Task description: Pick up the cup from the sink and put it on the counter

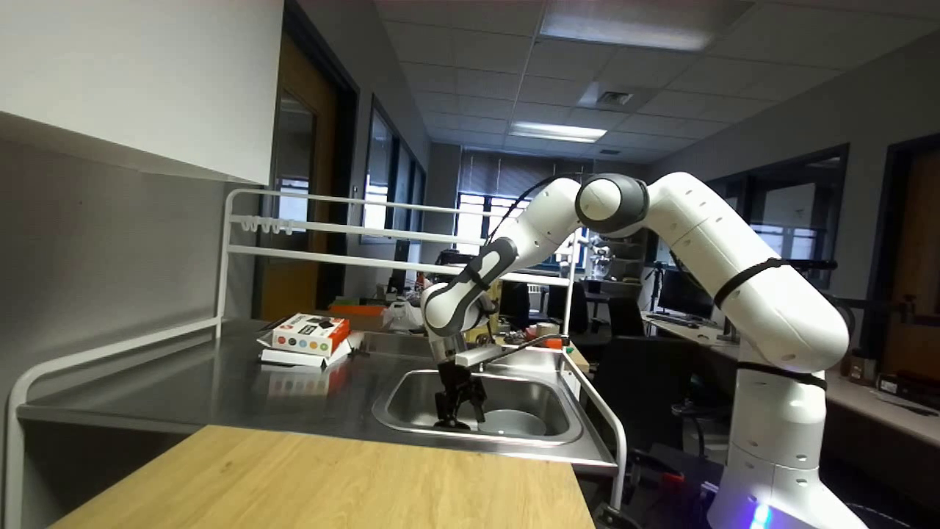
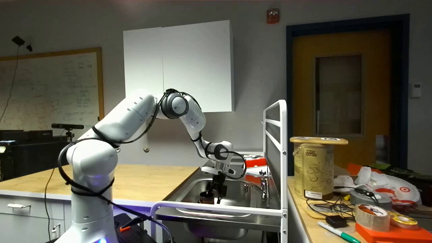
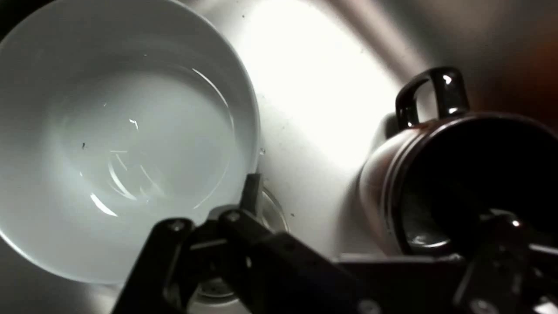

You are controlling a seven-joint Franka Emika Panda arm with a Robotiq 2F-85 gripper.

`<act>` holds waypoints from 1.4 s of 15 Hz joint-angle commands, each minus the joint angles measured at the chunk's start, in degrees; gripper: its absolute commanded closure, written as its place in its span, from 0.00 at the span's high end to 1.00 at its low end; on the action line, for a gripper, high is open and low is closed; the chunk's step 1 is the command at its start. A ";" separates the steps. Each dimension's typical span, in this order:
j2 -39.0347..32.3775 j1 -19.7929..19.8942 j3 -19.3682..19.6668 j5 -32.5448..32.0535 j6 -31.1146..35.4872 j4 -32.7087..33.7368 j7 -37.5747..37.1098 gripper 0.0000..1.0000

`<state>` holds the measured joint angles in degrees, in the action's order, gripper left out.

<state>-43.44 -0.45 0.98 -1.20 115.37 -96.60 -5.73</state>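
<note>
The cup (image 3: pixel 375 187) is a reddish-brown mug with a dark handle, mouth up in the sink, at the right of the wrist view. In an exterior view it shows small and dark (image 2: pixel 206 199); in an exterior view the gripper mostly hides it. The sink (image 1: pixel 514 387) is the shiny steel basin, also seen here (image 2: pixel 194 190). The counter (image 1: pixel 176 382) is the grey steel worktop beside it. My gripper (image 3: pixel 355 200) is down in the sink, open. One finger is outside the cup by the bowl; the other overlaps the cup's dark mouth. Whether it touches is unclear.
A white bowl (image 3: pixel 130 131) sits in the sink beside the cup, by the drain (image 3: pixel 273 213). A faucet (image 2: pixel 265 189) stands at the sink's edge. A white rack (image 1: pixel 352 257) borders the counter. A red-and-white box (image 1: pixel 312 334) lies on it. A wooden tabletop (image 1: pixel 338 485) adjoins.
</note>
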 commanded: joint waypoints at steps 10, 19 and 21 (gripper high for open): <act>-3.77 -0.64 -0.29 1.31 -2.92 6.24 -0.15 0.12; -0.84 0.00 0.21 2.65 -2.56 5.10 -0.69 0.07; 0.98 0.17 0.28 2.71 -1.77 3.73 -0.79 0.07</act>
<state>-46.74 -0.63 1.25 0.59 114.03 -90.52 -6.03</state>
